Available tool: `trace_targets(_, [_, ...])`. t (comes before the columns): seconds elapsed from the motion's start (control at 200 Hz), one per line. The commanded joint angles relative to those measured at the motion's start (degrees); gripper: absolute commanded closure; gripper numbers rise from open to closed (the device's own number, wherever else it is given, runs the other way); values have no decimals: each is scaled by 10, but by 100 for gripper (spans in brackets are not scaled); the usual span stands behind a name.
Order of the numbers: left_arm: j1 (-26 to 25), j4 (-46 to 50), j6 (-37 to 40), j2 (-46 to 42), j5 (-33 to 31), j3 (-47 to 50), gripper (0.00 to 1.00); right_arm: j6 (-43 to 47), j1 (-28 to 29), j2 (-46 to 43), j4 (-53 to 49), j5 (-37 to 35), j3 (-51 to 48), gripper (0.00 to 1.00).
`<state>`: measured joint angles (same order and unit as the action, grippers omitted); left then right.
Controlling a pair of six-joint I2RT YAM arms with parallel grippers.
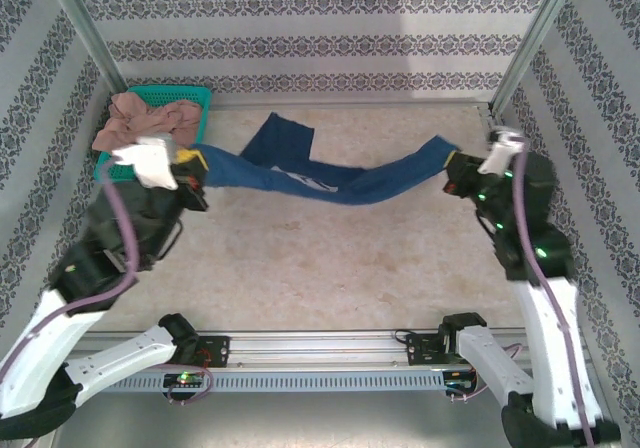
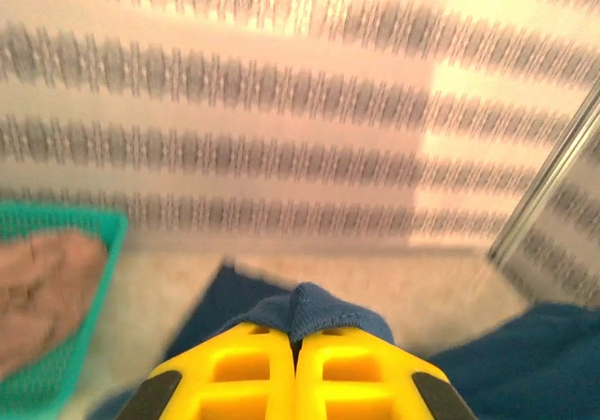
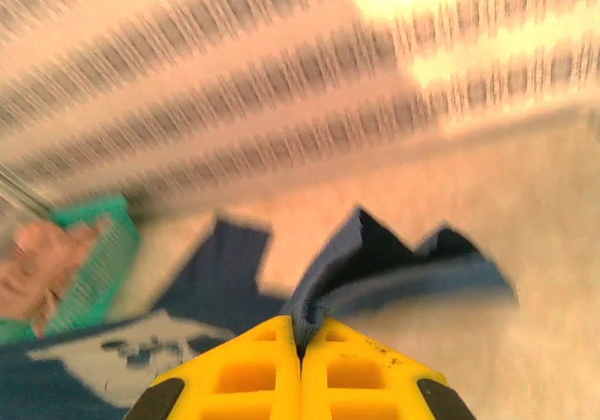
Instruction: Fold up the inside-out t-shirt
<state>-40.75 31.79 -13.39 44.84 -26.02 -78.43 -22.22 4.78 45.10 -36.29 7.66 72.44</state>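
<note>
Navy t-shirt is strung out as a sagging band between both grippers. It starts just right of the teal basket and runs well away from it across the table.

Left gripper is fully closed, yellow fingers pressed flat together with a rounded nub of navy cloth pinched at the tips. This end of the shirt sits right beside the basket's near right corner.

Right gripper is closed tight too, a thin fold of shirt edge wedged in the seam between its fingers. This is the shirt end farthest from the basket.

Fingers on both are moulded yellow plastic, blocky, with rectangular recesses and black bases. Basket is a rectangular plastic lattice with a crumpled pinkish-tan garment heaped in it. Table top is beige and mottled, matte.

Shirt is soft matte knit, dark navy, bunched and twisted rope-like along its middle, which dips low over the table. One broad flap sticks out from the band on the basket side, pointing toward the back wall. A faint white print patch shows mid-band, blurry in the right wrist view. Cloth is creased, not flat anywhere.
</note>
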Motion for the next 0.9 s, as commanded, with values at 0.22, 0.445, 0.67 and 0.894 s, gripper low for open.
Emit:
trace_targets(0.22, [4,96,165,101,18,-361,100,34,6,-5,-153,-43,309,100])
trace_targets(0.445, [4,110,245,221,2,-537,100,37,2,28,-166,-48,416,100])
trace_targets(0.67, [79,130,248,371,-9,-608,100,60,2,68,-104,-88,309,100])
trace_targets(0.894, [261,-8,133,461,159,-332,100,48,6,196,102,-132,58,100])
